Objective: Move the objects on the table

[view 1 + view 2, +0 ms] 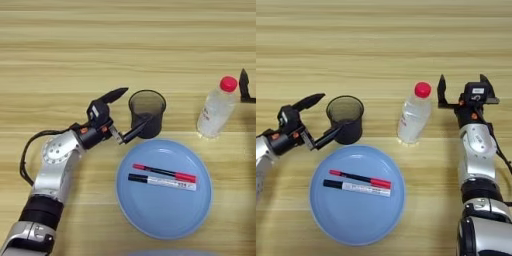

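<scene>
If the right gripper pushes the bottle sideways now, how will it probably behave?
The bottle stands upright, tall and narrow, so a push near its red cap would probably tip it. It looks clear and mostly empty, so likely light. Once down, its round body may roll on the table. The right gripper is open beside it.

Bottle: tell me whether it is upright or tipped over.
Upright. The bottle stands on its base on the table, red cap uppermost, beside the right claw, which is open.
</scene>
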You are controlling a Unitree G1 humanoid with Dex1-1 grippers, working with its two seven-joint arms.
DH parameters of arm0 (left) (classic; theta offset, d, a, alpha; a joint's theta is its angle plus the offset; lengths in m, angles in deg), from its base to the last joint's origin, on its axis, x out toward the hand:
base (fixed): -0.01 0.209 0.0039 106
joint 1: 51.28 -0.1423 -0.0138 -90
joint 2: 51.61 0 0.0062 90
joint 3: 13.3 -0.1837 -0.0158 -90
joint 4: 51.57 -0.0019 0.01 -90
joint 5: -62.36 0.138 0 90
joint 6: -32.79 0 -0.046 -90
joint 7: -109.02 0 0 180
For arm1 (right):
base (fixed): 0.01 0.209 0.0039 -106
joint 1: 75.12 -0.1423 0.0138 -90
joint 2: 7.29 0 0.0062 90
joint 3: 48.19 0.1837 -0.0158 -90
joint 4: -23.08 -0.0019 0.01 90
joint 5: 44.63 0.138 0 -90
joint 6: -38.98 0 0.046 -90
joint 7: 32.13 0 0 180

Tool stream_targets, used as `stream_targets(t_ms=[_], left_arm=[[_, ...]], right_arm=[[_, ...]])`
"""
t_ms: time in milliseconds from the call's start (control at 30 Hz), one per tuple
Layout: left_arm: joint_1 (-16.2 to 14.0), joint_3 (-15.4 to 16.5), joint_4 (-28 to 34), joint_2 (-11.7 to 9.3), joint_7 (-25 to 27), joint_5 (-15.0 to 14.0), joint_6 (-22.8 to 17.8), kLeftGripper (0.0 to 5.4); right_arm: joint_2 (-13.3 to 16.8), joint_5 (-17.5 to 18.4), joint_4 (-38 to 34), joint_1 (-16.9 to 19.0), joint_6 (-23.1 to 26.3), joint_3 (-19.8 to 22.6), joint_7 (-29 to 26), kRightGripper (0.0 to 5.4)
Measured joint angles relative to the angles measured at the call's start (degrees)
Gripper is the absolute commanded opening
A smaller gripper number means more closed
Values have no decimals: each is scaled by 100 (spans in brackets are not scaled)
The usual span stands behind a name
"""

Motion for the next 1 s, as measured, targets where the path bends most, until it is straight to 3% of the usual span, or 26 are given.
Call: stream_targets(t_ms=[433,800,1000], left_arm=[[0,-34,-266,-16,-119,229,121,540],[-371,32,28,-290,-297,332,88,540],[-442,33,62,-416,-282,311,-178,540]], right_arm=[[0,0,0,0,-1,-11,1,537],[-1,1,18,-3,-3,-12,1,537],[-2,2,19,-3,-4,-12,2,537]])
